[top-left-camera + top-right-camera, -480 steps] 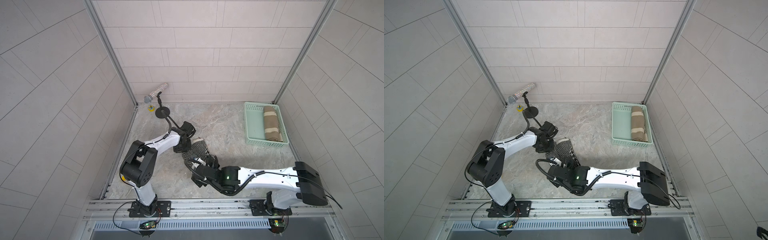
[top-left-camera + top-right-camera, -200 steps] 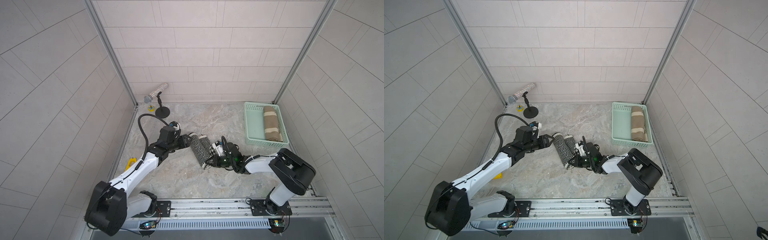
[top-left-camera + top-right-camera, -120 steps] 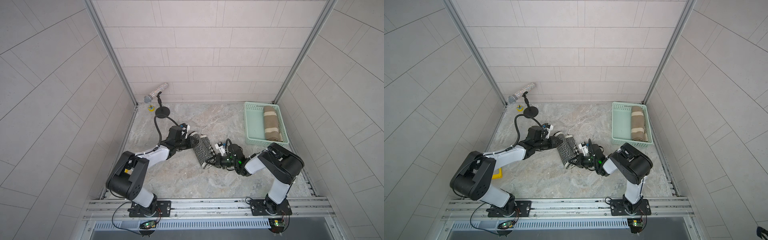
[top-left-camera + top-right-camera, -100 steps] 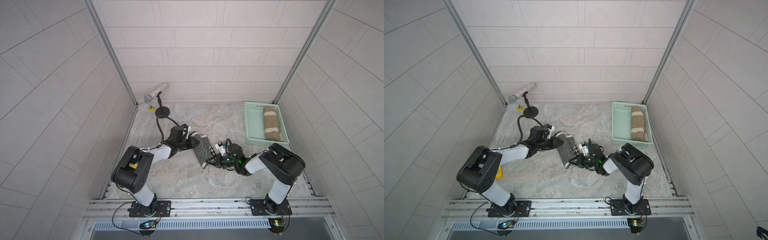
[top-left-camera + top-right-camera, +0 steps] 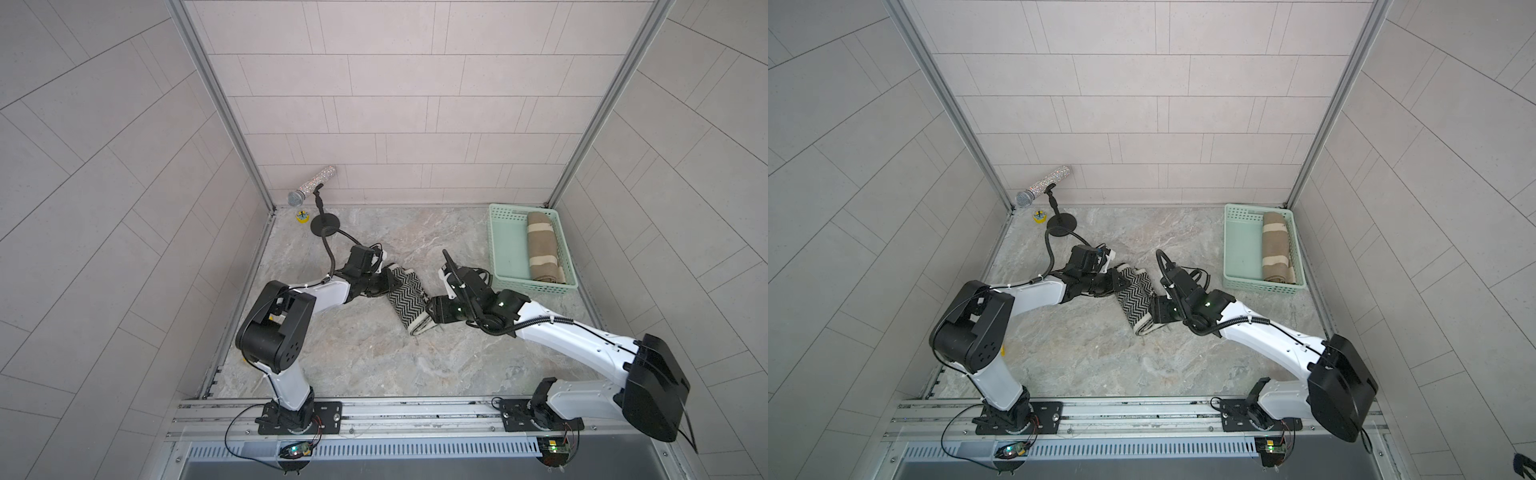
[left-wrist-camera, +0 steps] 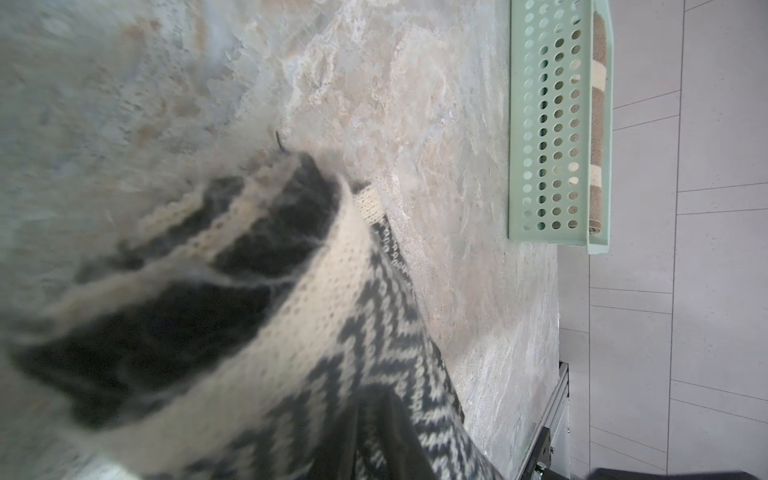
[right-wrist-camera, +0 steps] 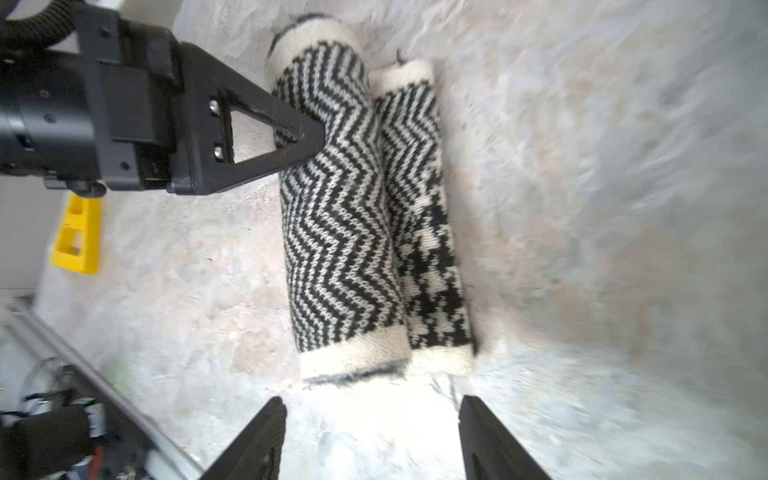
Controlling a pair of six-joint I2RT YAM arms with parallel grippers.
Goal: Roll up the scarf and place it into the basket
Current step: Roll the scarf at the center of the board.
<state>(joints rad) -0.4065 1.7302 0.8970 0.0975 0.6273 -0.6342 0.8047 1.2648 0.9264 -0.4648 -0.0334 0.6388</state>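
left to right. a glittery microphone (image 5: 311, 189) on a stand is in the far left corner, clear of the work.

the left gripper (image 5: 388, 282) meets the left side of the scarf (image 5: 405, 299), much where it was a second ago. in the right wrist view its tip (image 7: 303, 141) presses on the outer layer of the roll. one finger hides the other there, so it cannot be told whether the jaws pinch cloth or only push.

the scarf lies on the marbled floor (image 5: 365, 353), mid-scene, between the two grippers. it is a black and cream zigzag knit with plain cream ends, wound into a fat cylinder (image 7: 340, 232). a thinner fold (image 7: 424, 232), showing a blockier pattern, lies tight against it.

the change is on the right. the right gripper (image 7: 370, 409), hard against the roll a second ago, has just spread its jaws. they now stand wide apart, holding nothing, with the cream end just ahead of the fingertips. this looks like a release for a fresh grasp. the rolling seems nearly done, and the lift has not begun.

the mint-green basket (image 5: 507, 249) sits in the far right corner, well apart from the scarf. a brown, cream-striped roll (image 5: 542, 249) fills its right half, and the left half is bare.
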